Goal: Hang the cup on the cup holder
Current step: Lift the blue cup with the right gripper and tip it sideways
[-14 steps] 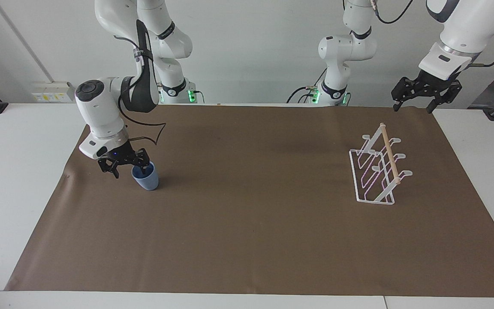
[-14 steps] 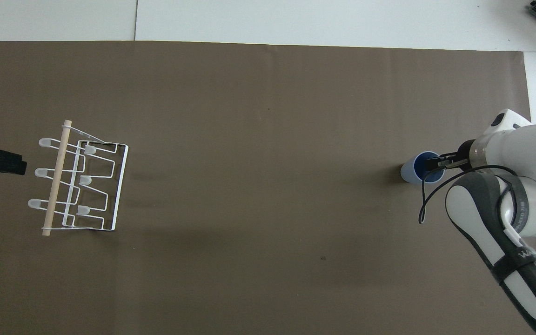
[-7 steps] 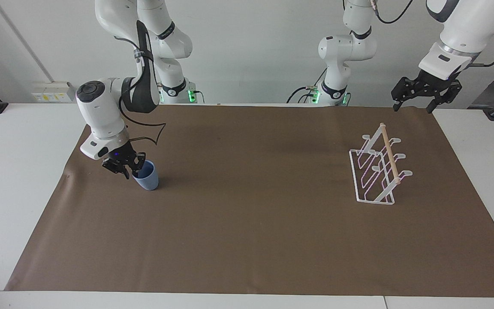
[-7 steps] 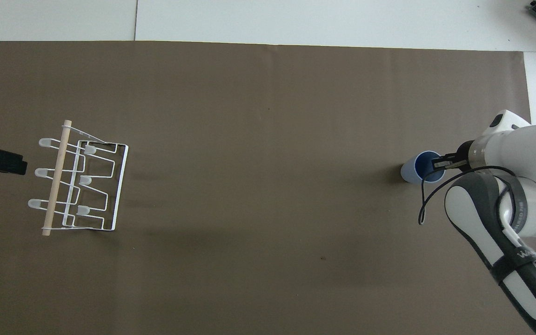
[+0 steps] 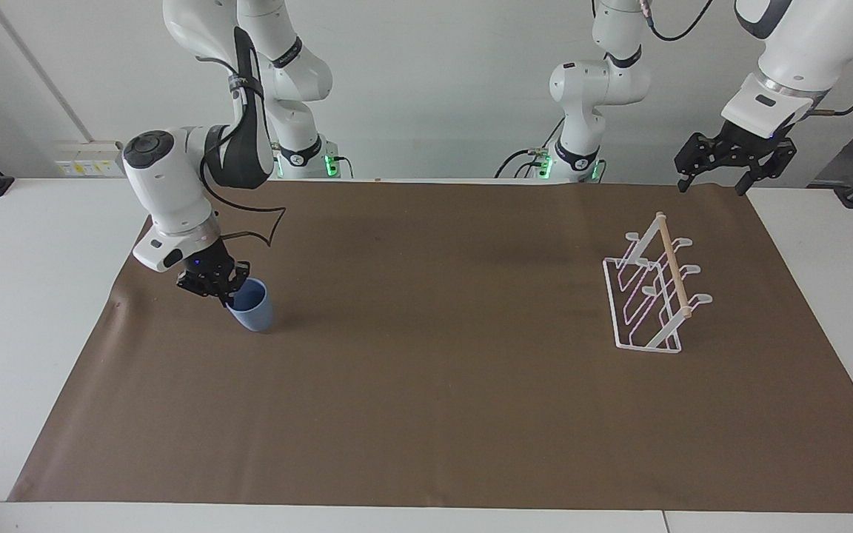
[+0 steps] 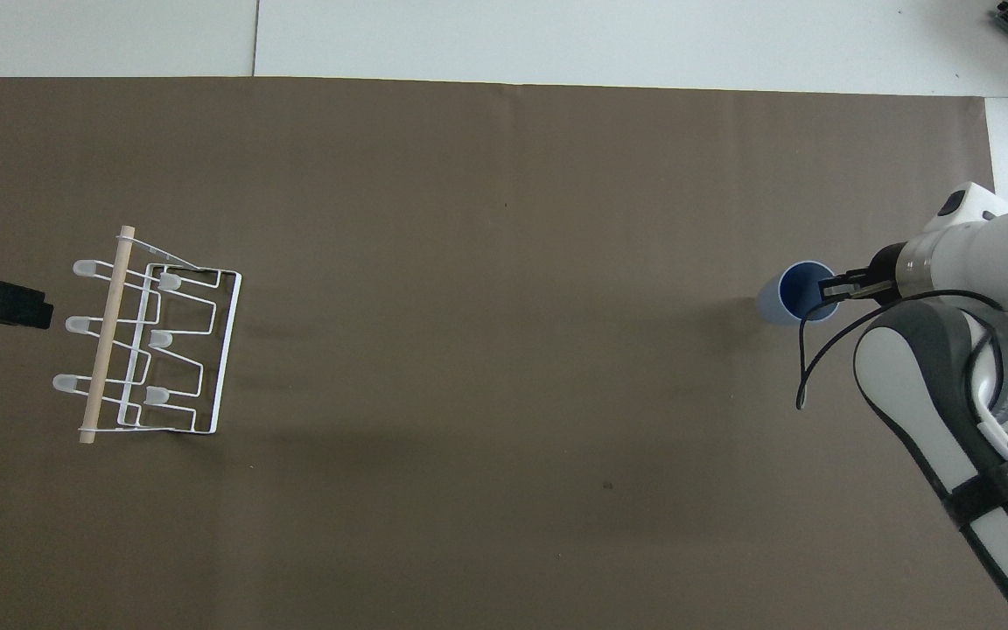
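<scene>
Item: the cup (image 5: 252, 305), light blue, open end up, at the right arm's end of the brown mat (image 5: 426, 414). We find the right gripper (image 5: 227, 295) pinched onto its rim, one finger inside the mouth and one outside on the wall; the overhead view shows the same bite on the rim edge nearest the arm. The cup looks slightly tipped, its base at or barely off the mat; we cannot tell which.

Item: the cup holder (image 5: 652, 292), white wire with a wooden dowel (image 5: 673, 263) on top, well apart from this gripper, toward the left arm's end of the mat.

Item: the left gripper (image 5: 715, 180), fingers spread wide and holding nothing, waits in the air, above the mat's edge just by the holder.

Hazards, in our judgement: a one-wall pinch on smooth tapered plastic may let the cup swivel or slip free during the long carry. A swung cup would meet a prong off-axis, glance off, or shove the light holder along the mat.
</scene>
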`<act>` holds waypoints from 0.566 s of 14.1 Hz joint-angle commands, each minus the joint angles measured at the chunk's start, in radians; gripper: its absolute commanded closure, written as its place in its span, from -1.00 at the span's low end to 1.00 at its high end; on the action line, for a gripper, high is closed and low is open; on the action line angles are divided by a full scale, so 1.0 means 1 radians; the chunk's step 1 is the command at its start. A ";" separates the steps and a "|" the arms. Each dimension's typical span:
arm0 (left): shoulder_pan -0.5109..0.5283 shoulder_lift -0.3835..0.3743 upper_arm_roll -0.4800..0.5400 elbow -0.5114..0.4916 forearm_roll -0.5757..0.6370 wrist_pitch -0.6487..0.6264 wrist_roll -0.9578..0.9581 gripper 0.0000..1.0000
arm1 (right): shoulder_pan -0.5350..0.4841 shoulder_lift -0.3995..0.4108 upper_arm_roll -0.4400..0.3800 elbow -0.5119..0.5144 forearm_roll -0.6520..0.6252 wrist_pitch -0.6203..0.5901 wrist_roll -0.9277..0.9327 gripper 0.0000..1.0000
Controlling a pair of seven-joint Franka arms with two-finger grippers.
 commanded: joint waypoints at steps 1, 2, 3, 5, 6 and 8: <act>-0.015 -0.025 -0.002 -0.022 0.023 0.017 -0.021 -1.00 | -0.005 -0.006 0.018 0.093 0.048 -0.080 -0.034 1.00; -0.015 -0.025 -0.002 -0.022 0.023 0.017 -0.047 -1.00 | -0.003 -0.014 0.021 0.099 0.058 -0.083 -0.034 1.00; -0.015 -0.025 -0.002 -0.024 0.023 0.017 -0.078 -1.00 | -0.003 -0.022 0.028 0.108 0.071 -0.091 -0.034 1.00; -0.015 -0.025 -0.004 -0.024 0.023 0.017 -0.101 -1.00 | -0.003 -0.020 0.038 0.154 0.158 -0.138 -0.034 1.00; -0.015 -0.025 -0.004 -0.025 0.023 0.017 -0.099 -1.00 | -0.003 -0.019 0.038 0.165 0.244 -0.151 -0.033 1.00; -0.009 -0.027 -0.002 -0.028 0.022 0.019 -0.093 -1.00 | -0.005 -0.019 0.038 0.168 0.434 -0.158 -0.034 1.00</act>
